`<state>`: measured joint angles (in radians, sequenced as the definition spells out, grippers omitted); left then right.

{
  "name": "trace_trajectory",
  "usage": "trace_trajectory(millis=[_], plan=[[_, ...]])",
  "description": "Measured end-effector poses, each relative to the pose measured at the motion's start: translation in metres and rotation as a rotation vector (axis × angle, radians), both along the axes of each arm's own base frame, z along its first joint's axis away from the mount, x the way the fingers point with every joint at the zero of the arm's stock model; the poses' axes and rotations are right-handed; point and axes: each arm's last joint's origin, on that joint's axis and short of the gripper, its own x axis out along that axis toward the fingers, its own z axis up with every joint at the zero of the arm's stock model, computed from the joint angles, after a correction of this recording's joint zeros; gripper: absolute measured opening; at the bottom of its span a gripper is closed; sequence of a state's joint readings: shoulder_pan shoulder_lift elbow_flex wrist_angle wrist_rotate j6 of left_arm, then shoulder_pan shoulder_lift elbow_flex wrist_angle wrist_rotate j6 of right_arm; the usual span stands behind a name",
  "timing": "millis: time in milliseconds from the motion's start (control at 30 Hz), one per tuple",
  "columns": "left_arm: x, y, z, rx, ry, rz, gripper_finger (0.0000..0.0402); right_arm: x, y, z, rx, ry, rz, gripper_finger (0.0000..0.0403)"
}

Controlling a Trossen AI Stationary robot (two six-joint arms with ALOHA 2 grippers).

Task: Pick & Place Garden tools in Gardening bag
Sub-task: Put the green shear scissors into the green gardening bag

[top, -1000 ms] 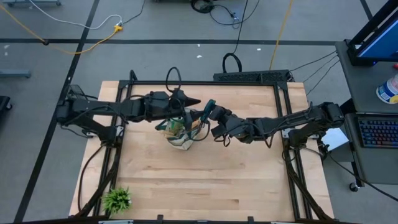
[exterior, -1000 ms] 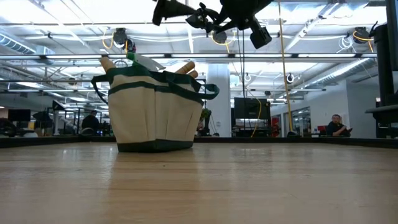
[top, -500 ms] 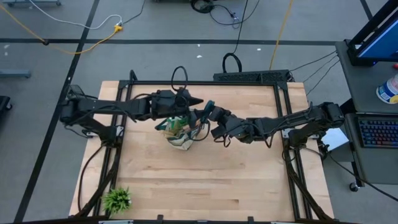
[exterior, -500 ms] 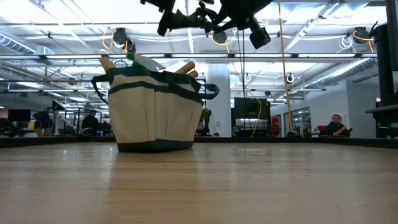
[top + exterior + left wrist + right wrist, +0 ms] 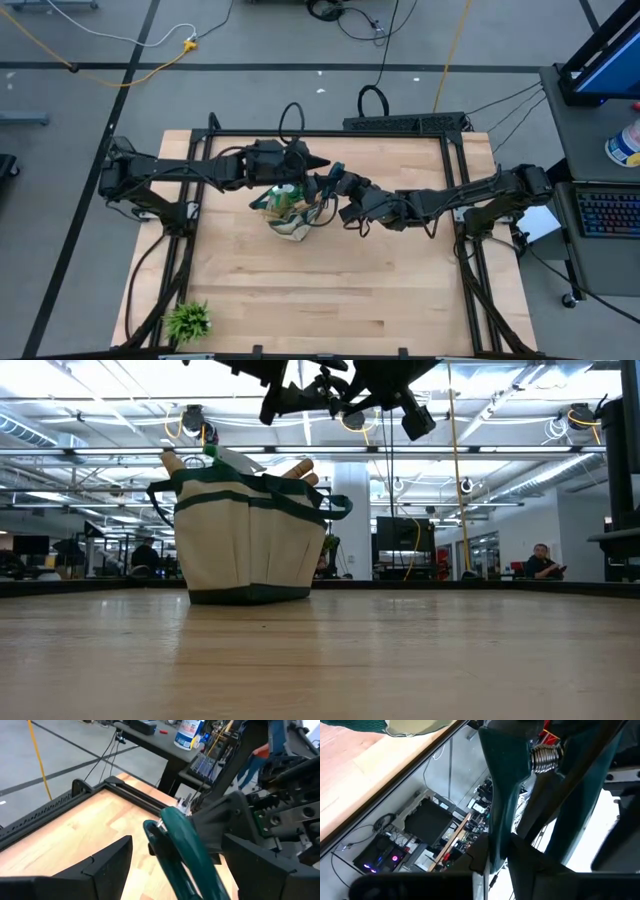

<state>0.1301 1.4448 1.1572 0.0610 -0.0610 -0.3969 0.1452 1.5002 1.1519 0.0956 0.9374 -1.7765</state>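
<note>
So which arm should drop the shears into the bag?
Left. The right gripper is shut on the pruning shears beside the gardening bag. The left gripper hovers open above the bag, ready to take the shears.

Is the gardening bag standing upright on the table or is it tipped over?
Upright. In the low view the bag rests flat on its base on the table, mouth upward, with wooden handles sticking out of the top.

Even, bright light falls from overhead; the table (image 5: pixel 320 270) in the high view shows only soft shadows under the arms. In the low view, ceiling lamps glare white across the top of the frame, silhouetting the arms, and the foreground wood is blurred. Both wrist views are soft close up.
</note>
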Motion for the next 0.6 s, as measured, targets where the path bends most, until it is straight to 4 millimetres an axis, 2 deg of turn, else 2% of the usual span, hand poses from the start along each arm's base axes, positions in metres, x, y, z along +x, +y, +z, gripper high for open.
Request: trace_trajectory(millis=[300,500,600], plan=[[0.0,0.0,0.0,0.02,0.009,-0.007,0.031,0.0,0.0,0.0,-0.011,0.011,0.003,0.0035],[0.006,0.001,-0.01,0.014,0.043,-0.014,0.0309,0.0,0.0,0.0,-0.018,0.016,0.006,0.0035],[0.009,0.001,-0.014,0.011,0.05,-0.016,0.0293,0.0,0.002,0.0,-0.019,0.02,0.009,0.0035]])
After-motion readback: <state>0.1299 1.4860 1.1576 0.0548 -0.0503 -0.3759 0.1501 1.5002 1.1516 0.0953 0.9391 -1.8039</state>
